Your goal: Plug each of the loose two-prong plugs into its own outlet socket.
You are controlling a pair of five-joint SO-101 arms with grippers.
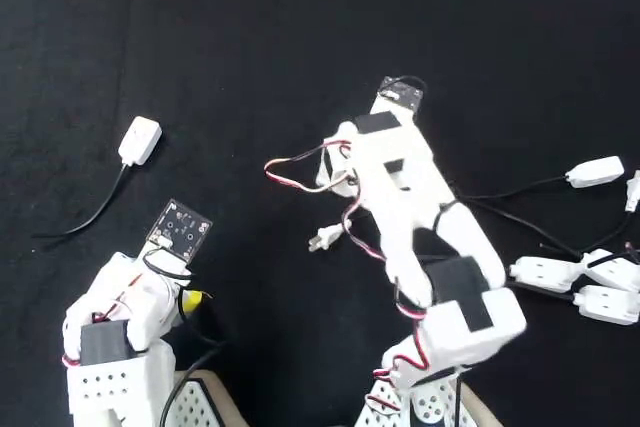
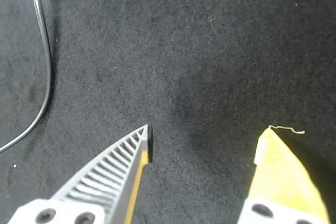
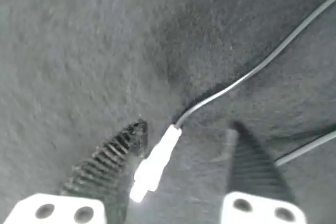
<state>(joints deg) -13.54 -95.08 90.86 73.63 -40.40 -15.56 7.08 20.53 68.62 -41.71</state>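
The right gripper (image 3: pixel 186 128) stood open, straddling the loose plug (image 3: pixel 155 163) lying flat on the table (image 3: pixel 79 35); best to close squarely on its body, clear of the cord (image 3: pixel 252 72), so it could not twist

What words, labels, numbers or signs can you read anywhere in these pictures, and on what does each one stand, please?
None can be read.
The loose plug, the white block on its cable and the outlet sockets show no print.
The small dark boards on the arms' wrists carry only pale specks, too small to read.
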